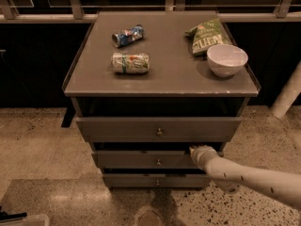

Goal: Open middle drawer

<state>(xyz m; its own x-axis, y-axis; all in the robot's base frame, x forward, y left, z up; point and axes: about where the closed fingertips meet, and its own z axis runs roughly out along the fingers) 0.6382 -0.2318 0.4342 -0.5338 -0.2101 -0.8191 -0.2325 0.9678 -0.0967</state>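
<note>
The middle drawer is a grey flat front with a small round metal knob, second of three under the tabletop. It stands out a little from the cabinet, less than the top drawer above it. My gripper comes in from the lower right on a white arm and sits at the top right edge of the middle drawer's front, to the right of the knob. The bottom drawer is below.
On the tabletop lie a crushed blue can, a green-and-white can, a green chip bag and a white bowl. A railing runs behind. A white post stands at the right. Speckled floor surrounds the cabinet.
</note>
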